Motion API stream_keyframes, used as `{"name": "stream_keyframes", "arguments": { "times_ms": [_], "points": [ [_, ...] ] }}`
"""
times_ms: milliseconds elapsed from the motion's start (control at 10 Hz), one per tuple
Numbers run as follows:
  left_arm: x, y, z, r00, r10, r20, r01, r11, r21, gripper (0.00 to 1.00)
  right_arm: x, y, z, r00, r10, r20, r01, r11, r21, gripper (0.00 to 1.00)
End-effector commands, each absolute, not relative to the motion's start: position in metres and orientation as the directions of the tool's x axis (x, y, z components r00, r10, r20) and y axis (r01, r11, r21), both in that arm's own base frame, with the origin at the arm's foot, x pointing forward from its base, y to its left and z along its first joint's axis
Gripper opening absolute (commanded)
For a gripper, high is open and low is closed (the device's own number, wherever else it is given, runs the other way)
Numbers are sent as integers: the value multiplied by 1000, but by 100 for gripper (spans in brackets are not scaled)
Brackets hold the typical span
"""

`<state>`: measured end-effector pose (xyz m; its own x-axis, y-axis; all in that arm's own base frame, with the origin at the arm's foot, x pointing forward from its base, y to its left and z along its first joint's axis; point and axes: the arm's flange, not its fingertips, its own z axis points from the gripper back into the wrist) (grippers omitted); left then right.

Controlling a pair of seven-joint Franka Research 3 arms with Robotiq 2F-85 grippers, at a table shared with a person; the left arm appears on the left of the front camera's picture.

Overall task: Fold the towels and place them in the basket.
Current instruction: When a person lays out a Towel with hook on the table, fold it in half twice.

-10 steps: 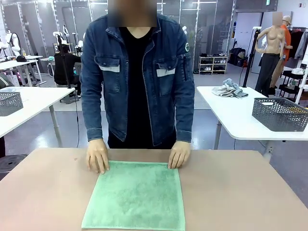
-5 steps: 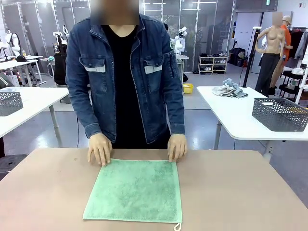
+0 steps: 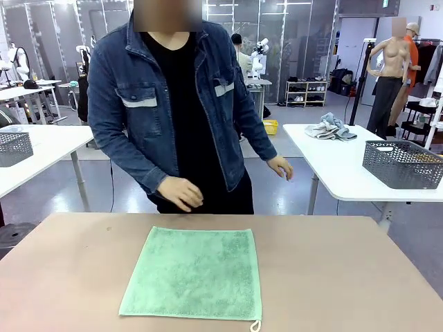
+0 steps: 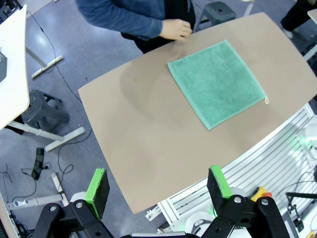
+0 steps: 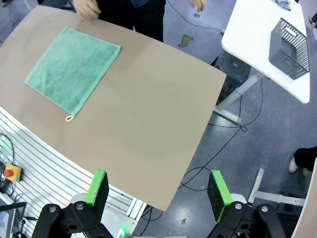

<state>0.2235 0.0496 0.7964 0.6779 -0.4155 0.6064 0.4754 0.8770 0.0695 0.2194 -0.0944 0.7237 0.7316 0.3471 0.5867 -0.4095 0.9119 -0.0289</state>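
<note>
Mint-green towel [image 3: 192, 272] is spread flat at lower centre of the tan worktop [image 3: 332, 270]; the left pincer [image 4: 156, 171] and right pincer [image 5: 157, 173] are seen released, empty.

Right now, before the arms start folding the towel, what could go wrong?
1. The person's hand hangs just beyond the far edge of the towel. An arm coming down there might hit it.
2. The towel's near corner, with its loop, lies close to the edge of the table. A pull could drag it off.
3. The basket on the right stands on a separate white table, probably out of reach.
</note>
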Motion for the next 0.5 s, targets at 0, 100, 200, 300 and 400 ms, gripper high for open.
{"name": "stream_keyframes", "arguments": {
  "times_ms": [0,100,200,300,400],
  "points": [
    [224,49,797,674,-419,608,480,874,71,100,219,-95,725,730,347,589,-409,912,-30,100],
    [224,50,796,678,-416,606,475,877,69,100,219,-94,724,732,347,587,-409,912,-29,100],
    [216,32,801,611,-507,608,501,842,199,100,217,-76,726,661,475,581,-490,860,-145,100],
    [211,10,797,524,-630,573,569,760,315,100,220,-51,723,601,584,545,-574,790,-213,100],
    [209,-15,787,439,-759,481,643,639,422,100,222,-22,716,529,683,504,-659,704,-263,100]
  ]
}}
